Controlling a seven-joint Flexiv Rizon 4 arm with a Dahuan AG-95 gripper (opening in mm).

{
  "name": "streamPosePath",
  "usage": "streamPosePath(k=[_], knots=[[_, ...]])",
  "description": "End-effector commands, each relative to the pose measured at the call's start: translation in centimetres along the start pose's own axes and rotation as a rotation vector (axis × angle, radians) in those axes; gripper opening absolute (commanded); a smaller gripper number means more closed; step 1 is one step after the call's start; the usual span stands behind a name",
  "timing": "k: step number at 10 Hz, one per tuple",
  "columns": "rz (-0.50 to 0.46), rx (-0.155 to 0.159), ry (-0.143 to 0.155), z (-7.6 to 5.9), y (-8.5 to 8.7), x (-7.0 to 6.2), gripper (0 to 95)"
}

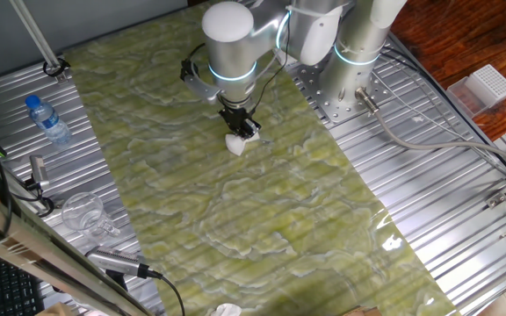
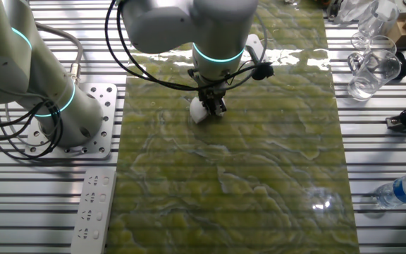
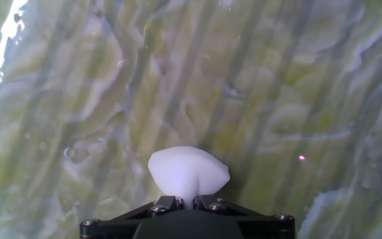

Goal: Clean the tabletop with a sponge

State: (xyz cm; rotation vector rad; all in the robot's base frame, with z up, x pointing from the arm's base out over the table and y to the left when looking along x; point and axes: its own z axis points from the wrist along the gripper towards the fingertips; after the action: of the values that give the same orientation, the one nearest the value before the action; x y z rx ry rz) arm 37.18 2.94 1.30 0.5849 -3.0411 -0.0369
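Ribbed grey metal panels (image 1: 464, 184) flank the long yellow-green tabletop (image 1: 235, 228), whose glossy marbled sheet fills the middle of both fixed views. Over its far half stands the Flexiv arm (image 1: 231, 39), wrist pointing straight down. To one side lie a plastic water bottle (image 1: 47, 120) and a clear glass mug (image 1: 84, 213), well apart from the work. The black gripper (image 1: 241, 128) is clenched on the white sponge (image 1: 236, 144), which bulges out below the fingertips; the hand view shows the sponge (image 3: 188, 172) pinched at its top edge and squeezed into a rounded lump. From the fixed views the sponge seems to touch the sheet or sit just above it; contact cannot be confirmed. The step in hand looks like the wiping itself, with much of the tabletop nearer the camera apparently not yet covered. The next move likely calls for steady downward pressure and a long stroke along the sheet, keeping the grip firm so the soft block does not slip
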Motion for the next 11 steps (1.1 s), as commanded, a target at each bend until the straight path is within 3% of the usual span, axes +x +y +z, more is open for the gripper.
streamPosePath(k=[1,4,11], knots=[[-0.023,0.012,-0.014,0.3,-0.4,0.1,0.0],[-0.041,0.013,-0.017,0.1,-0.7,0.5,0.0],[-0.088,0.052,-0.010,0.3,-2.0,1.2,0.0]])
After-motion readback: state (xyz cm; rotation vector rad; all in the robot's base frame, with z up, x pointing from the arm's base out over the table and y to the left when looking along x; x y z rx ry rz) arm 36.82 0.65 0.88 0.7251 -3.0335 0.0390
